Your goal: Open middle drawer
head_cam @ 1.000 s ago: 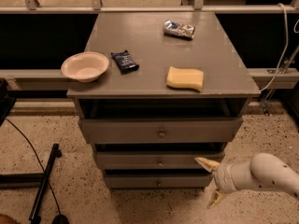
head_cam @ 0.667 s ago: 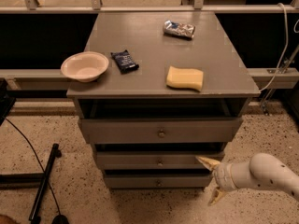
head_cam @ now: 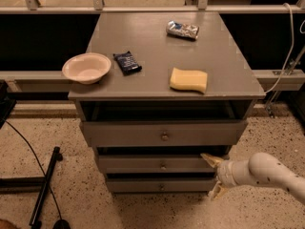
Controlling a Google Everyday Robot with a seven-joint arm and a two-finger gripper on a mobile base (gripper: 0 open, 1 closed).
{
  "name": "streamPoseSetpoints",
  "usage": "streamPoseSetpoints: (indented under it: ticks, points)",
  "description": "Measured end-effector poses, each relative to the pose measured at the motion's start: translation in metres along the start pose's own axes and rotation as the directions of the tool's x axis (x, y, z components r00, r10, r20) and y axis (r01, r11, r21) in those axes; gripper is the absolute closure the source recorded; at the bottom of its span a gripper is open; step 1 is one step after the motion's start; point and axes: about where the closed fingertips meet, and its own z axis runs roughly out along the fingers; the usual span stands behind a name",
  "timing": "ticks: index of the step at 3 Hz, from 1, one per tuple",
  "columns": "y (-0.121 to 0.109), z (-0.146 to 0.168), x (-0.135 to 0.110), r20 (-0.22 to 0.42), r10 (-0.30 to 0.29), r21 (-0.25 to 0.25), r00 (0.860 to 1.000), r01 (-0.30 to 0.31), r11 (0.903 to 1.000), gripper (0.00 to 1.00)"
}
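The grey cabinet has three drawers stacked under its top. The middle drawer (head_cam: 143, 164) has a low flat grey front with a small round metal knob (head_cam: 163, 166) at its centre. My gripper (head_cam: 213, 175) is at the right end of that drawer front, well right of the knob. It is open, with one pale fingertip (head_cam: 208, 159) against the drawer's upper right corner and the other (head_cam: 214, 192) down by the bottom drawer's right end. It holds nothing.
The taller top drawer (head_cam: 124, 133) is above and the bottom drawer (head_cam: 133, 185) below. On the cabinet top (head_cam: 157, 37) lie a pale bowl (head_cam: 86, 67), a dark packet (head_cam: 127, 62), a yellow sponge (head_cam: 188, 80) and a foil bag (head_cam: 182, 30). A black stand and cable (head_cam: 44, 187) lie on the floor at left.
My gripper has shifted slightly downward at the right end of the middle drawer. The drawers have not moved.
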Motion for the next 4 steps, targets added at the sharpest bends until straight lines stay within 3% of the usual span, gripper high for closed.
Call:
streamPoseSetpoints:
  ticks: [3, 4]
  points:
    - [-0.030, 0.030, 0.039, -0.047, 0.077, 0.038, 0.996, -0.075, 0.9965, 0.00]
    - [-0.034, 0.040, 0.045, -0.041, 0.122, 0.040, 0.992, -0.121, 0.9919, 0.18]
